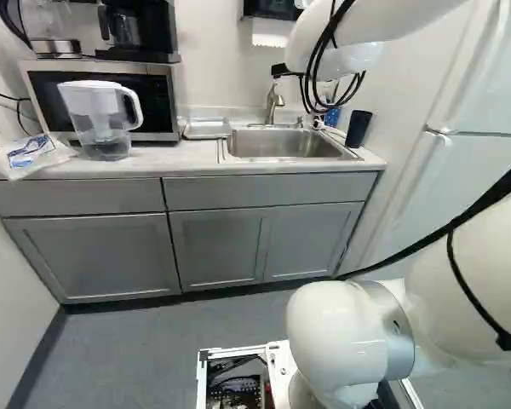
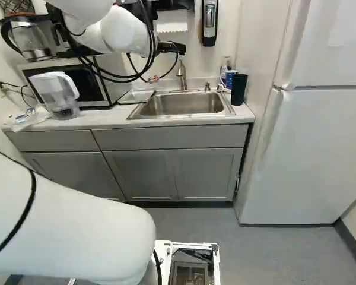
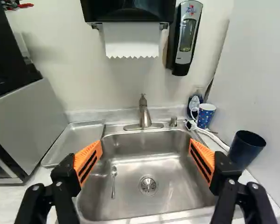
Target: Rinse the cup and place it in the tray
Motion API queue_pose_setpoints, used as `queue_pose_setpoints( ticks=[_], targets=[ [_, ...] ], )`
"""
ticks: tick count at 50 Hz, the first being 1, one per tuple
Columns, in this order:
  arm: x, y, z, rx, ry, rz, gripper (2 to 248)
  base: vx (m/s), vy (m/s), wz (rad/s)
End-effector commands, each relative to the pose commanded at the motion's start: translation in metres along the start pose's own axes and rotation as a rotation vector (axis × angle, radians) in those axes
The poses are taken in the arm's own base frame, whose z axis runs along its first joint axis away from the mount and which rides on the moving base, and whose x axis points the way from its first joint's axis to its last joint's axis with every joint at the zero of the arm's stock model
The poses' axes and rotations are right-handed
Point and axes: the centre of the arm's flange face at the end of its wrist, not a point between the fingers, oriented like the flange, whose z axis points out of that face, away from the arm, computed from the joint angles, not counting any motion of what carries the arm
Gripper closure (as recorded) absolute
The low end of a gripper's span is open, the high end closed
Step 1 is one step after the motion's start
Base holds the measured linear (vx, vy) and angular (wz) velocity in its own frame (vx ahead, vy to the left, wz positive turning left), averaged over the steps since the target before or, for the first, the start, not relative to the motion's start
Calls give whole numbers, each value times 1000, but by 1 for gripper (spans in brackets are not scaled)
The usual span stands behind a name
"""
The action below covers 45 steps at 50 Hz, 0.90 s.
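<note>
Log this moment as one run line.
hand open, empty, facing sink | dark cup upright on counter, not in tray | tray across sink from cup | spoon in sink

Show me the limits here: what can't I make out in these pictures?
- Bottom inside the dark blue tumbler: wrist view, hidden by its own wall.
- Lower part of the bottle: wrist view, behind the blue patterned mug.
- Contents of the plastic bag: left base view, too blurred.
- Cupboard contents: both base views, behind closed doors.

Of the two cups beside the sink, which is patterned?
The smaller blue mug, farther back: it has light spots, while the taller dark tumbler is plain.
</note>
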Motion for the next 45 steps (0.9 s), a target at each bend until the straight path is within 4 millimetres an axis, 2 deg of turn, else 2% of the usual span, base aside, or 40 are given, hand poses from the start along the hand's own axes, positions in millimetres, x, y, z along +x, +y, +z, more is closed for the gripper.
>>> queue_pose_setpoints(
  ticks=[45],
  targets=[
    [0, 0, 0, 0, 0, 0, 3, 63, -7, -130]
  ],
)
